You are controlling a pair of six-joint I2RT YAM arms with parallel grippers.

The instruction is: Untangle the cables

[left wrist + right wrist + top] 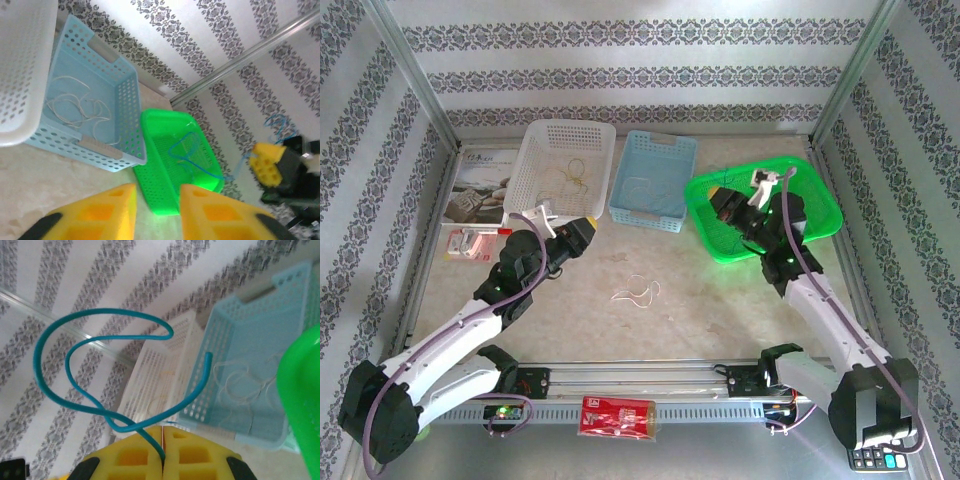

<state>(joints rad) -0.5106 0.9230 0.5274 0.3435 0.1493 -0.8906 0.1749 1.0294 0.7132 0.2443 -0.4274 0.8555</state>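
My right gripper [163, 440] is shut on a blue-green cable [105, 311] that curls up in loops above the pads. From above, this gripper [735, 207] hovers over the green basket [820, 215]. The left wrist view shows a blue-green loop [186, 145] in the air in front of the green basket [160, 192], with a strand rising toward the right gripper [267, 162]. Thin white cable [75, 105] lies in the blue basket [655, 205]. A yellow cable [572, 175] lies in the white basket [535, 150]. Another white cable [637, 292] lies loose on the table. My left gripper [582, 228] is open and holds nothing.
A booklet [480, 185] and a small red packet [470, 243] lie at the left, beside the white basket. A red package [617, 415] sits on the front rail between the arm bases. Patterned walls and metal posts close in the table.
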